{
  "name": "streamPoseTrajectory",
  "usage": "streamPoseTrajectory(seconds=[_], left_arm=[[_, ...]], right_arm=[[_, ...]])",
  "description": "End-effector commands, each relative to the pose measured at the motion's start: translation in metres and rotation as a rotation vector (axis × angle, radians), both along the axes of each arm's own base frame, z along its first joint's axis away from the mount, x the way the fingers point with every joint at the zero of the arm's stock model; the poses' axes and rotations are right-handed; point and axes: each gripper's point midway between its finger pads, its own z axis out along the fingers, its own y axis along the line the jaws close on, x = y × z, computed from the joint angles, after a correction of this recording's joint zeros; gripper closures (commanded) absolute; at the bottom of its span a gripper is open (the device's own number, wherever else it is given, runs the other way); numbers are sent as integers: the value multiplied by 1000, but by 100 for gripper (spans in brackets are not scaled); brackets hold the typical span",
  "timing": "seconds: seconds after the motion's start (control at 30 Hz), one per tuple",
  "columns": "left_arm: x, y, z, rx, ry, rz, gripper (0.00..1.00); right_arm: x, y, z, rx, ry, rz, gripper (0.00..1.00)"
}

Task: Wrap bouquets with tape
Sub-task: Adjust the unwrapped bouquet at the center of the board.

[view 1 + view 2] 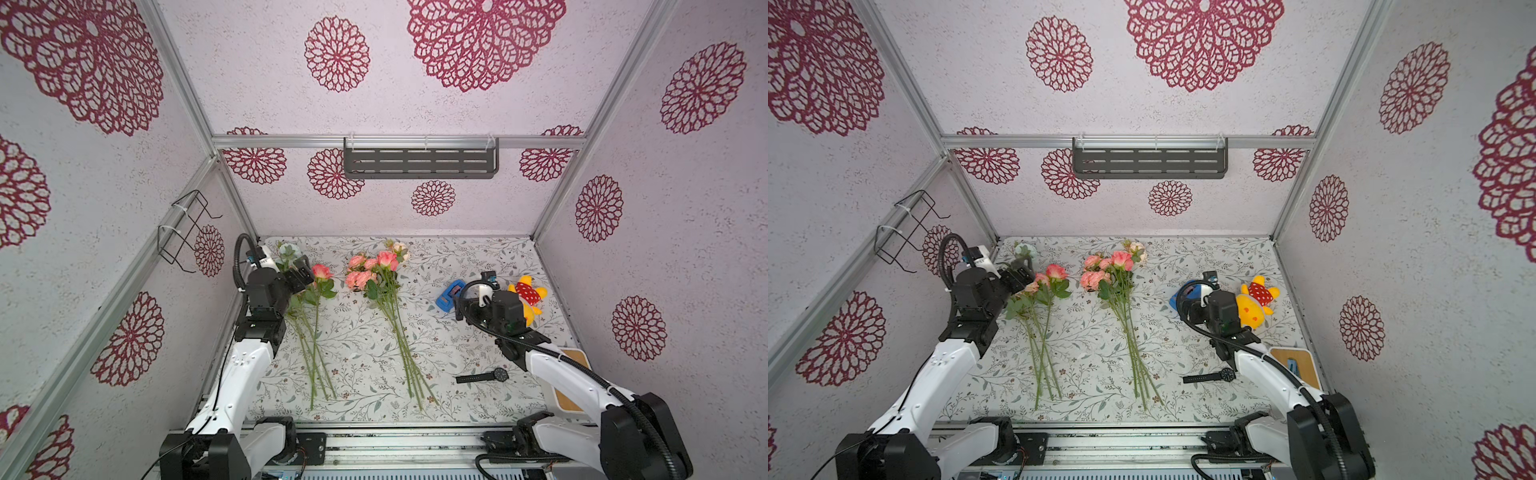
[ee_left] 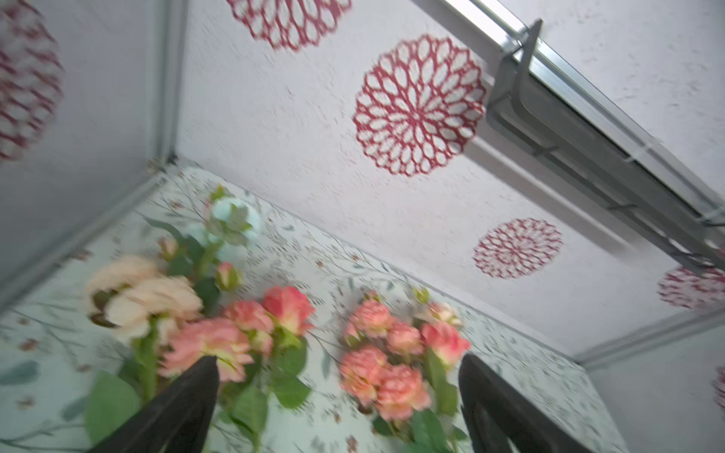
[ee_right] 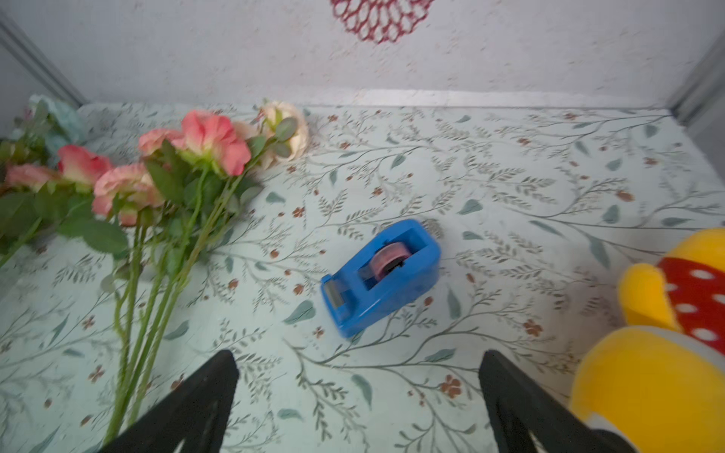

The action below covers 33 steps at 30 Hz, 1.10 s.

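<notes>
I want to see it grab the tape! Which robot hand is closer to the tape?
Right. The right gripper is open just short of the tape, pointing at it. The left gripper is far off, open at the left bouquet's blooms.

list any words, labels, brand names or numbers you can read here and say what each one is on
No text can be read in any view.
tape dispenser: plain blue, no lettering shows.
wristwatch: dial too small to read.
yellow plush toy: only white dots on red, no words.
wooden board: carries a blue mark, too small to read.
</notes>
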Motion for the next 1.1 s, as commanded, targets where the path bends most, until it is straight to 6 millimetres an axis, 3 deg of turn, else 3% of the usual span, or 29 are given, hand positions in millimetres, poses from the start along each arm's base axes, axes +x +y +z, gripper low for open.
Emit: streamPoseTrajectory(seconds=[0.0,0.17,0.27,0.37,0.47,0.63,0.8,1.0,1.07], left_arm=[[-7,-35,-47,-169,208,-34,2],[-2,-94,-77,-195,337,-130,2],[0,-115,-90,-225,373,-152,2],[0,-129,-98,-236,392,-173,2],[-1,-132,-100,-240,403,-179,2],[-5,-129,-98,-241,397,-173,2],[-8,-127,-105,-242,406,-166,2],[-7,-130,-108,-258,407,-171,2],[-6,-130,-109,-258,406,-172,2]], right_arm=[[-5,24,-18,-30,94,14,1],[-5,92,-36,-72,140,129,1],[-5,133,-50,-125,167,211,1],[-3,166,-63,-158,198,276,1],[1,186,-75,-187,222,304,1],[6,193,-101,-273,275,294,6],[0,194,-116,-284,318,320,20],[-12,198,-137,-301,395,391,49],[-14,195,-142,-300,412,406,65]])
